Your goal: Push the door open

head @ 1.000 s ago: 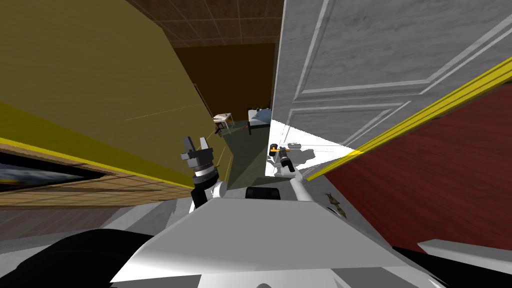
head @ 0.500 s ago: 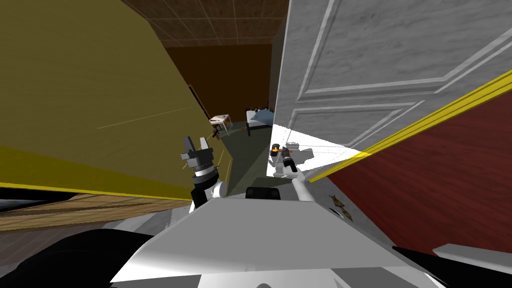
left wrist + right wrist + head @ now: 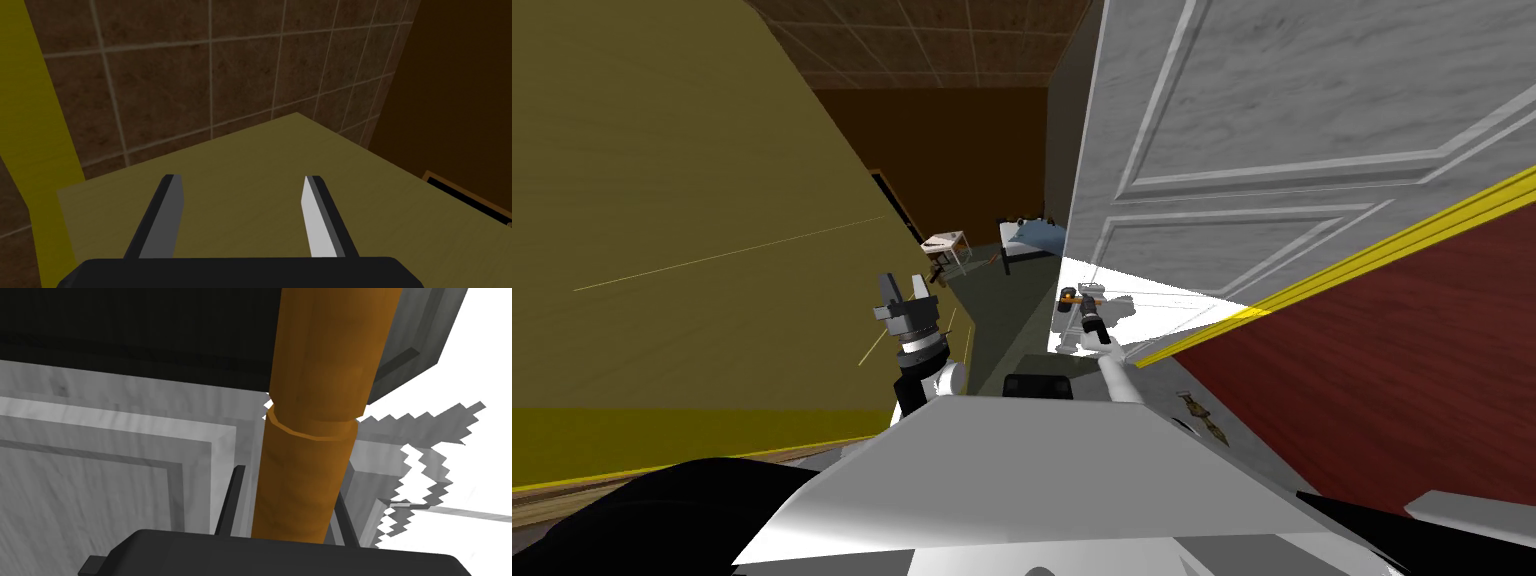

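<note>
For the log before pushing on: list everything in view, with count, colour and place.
door: one, white-grey, panelled, ahead right, ajar.
handle: one, orange-brown, on the door.
olive wall: one, on my left.
red wall: one, yellow-trimmed, right of the door.
bed: one, blue-topped, beyond the gap.
table: one, white, beside the bed.
left gripper: one, fingers open, by the olive wall.
right gripper: one, fingers shut on the handle.

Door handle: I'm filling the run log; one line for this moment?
right gripper: shut on orange door handle | left gripper: open | door: partly open
</note>
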{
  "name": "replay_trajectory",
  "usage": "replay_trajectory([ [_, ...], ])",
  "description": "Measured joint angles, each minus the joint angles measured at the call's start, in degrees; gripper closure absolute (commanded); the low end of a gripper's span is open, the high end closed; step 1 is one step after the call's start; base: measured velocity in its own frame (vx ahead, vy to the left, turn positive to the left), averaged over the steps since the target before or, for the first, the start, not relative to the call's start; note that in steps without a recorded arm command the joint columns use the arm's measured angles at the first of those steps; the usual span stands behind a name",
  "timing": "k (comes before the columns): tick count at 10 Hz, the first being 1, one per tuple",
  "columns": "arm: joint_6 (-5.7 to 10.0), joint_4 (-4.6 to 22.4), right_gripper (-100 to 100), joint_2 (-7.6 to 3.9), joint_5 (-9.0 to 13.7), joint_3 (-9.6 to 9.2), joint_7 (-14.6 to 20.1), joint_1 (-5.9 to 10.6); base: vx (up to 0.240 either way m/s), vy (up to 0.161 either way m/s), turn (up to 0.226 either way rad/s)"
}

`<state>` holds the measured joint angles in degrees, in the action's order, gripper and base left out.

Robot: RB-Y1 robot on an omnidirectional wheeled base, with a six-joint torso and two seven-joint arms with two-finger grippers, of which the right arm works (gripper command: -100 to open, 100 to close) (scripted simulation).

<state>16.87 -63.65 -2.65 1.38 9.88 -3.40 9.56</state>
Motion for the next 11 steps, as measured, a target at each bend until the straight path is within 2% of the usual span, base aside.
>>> replay_trajectory([
  [1,-0.5,-1.04,100,0.15,0.13,0.62,-0.08,-0.53,0.166,0.115,-0.097],
  [3,0.58,0.32,100,0.27,0.49,2.25,-0.11,0.02,0.169,0.108,-0.09],
  [5,0.17,0.01,100,0.78,0.72,3.69,-0.37,0.01,0.165,0.111,-0.079],
  [8,0.38,0.13,100,1.61,1.03,5.53,-0.61,0.05,0.137,0.061,-0.061],
  [11,0.23,0.05,100,1.2,1.23,6.36,-0.62,-0.38,0.151,0.021,-0.037],
])
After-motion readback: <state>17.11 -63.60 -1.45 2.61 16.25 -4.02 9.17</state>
